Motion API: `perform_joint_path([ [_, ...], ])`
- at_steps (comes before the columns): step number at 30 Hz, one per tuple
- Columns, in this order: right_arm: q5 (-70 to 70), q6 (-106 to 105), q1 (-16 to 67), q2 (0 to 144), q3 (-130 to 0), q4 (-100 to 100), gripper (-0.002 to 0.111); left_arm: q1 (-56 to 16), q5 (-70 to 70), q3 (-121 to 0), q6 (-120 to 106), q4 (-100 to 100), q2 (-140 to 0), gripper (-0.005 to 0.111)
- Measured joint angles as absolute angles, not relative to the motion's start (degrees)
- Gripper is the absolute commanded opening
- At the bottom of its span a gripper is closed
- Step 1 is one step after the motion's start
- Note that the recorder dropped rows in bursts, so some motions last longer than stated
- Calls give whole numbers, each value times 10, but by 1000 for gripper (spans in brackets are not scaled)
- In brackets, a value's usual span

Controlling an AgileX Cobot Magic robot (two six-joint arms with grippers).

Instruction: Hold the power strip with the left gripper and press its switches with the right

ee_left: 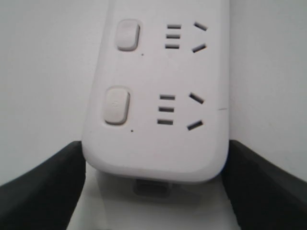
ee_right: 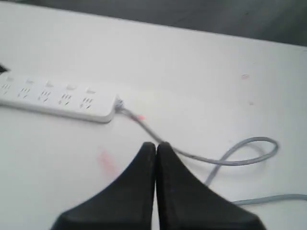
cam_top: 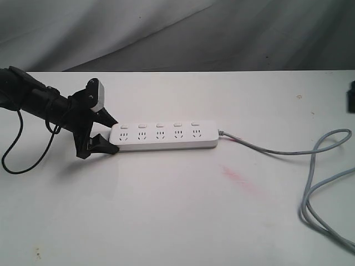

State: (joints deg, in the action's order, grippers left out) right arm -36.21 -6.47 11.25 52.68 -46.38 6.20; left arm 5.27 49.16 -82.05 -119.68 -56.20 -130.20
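Two end effectors: left [cam_top: 113,136] tight on power strip [cam_top: 166,136], right [ee_right: 156,146] pressed together

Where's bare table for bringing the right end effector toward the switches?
Free: the table along the power strip, socket side, bare but a pink smear; also beyond the switches. Crowded: the left end effector at the strip's end, the cord looping past the other end.

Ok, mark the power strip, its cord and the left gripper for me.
power strip [cam_top: 163,136]: exterior view, middle of its top face.
cord [cam_top: 249,143]: exterior view, the stretch just past the strip.
left gripper [cam_top: 114,136]: exterior view, midway between its fingers, at the strip's end.
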Motion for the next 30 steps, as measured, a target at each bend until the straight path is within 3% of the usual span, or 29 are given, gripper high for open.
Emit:
perform_joint_path([
  [6,-397,-156,218,680,-546,106,0,53,492,-821,-1197,-562,-1302,66],
  [14,-536,-431,233,993,-909,231,0,53,492,-821,-1197,-562,-1302,66],
  [17,-550,-517,233,1066,-984,287,0,53,492,-821,-1197,-562,-1302,66],
  [27,-500,-732,261,1198,-996,432,1,53,492,-821,-1197,-562,-1302,66],
  [30,-448,-750,279,1215,-997,441,21,53,492,-821,-1197,-562,-1302,66],
])
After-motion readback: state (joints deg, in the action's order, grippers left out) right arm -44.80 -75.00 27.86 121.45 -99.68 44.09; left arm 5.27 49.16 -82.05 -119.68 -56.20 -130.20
